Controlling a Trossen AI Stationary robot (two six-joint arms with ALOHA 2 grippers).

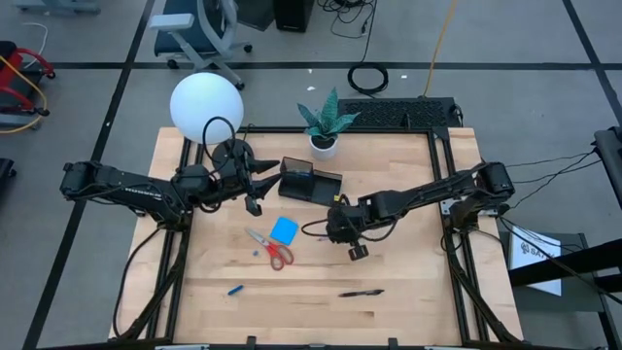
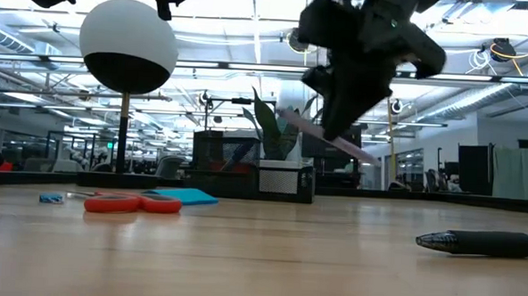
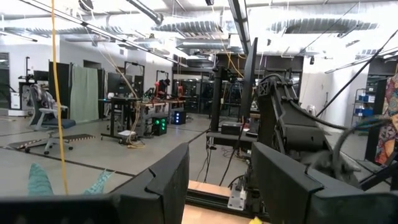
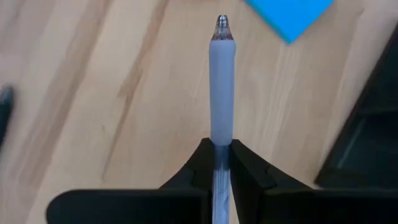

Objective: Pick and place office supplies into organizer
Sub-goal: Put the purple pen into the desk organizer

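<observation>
Grey pen (image 4: 222, 93) in right claw (image 4: 222, 163) near organizer (image 1: 311, 183).

left claw (image 1: 255, 191) beside organizer (image 1: 310, 184) | right claw (image 1: 335, 216) mid-table | scissors (image 1: 271, 247) touching note pad (image 1: 284, 229)

The right arm reaches in from the right side, elbow bent, its wrist near the middle. The right gripper (image 4: 222, 163) hangs above the tabletop with its jaws pinched onto a grey pen (image 4: 221, 87), tilted downward. The left arm stretches in from the left edge, the left gripper (image 1: 252, 191) raised, level, jaws parted with nothing between them.
</observation>
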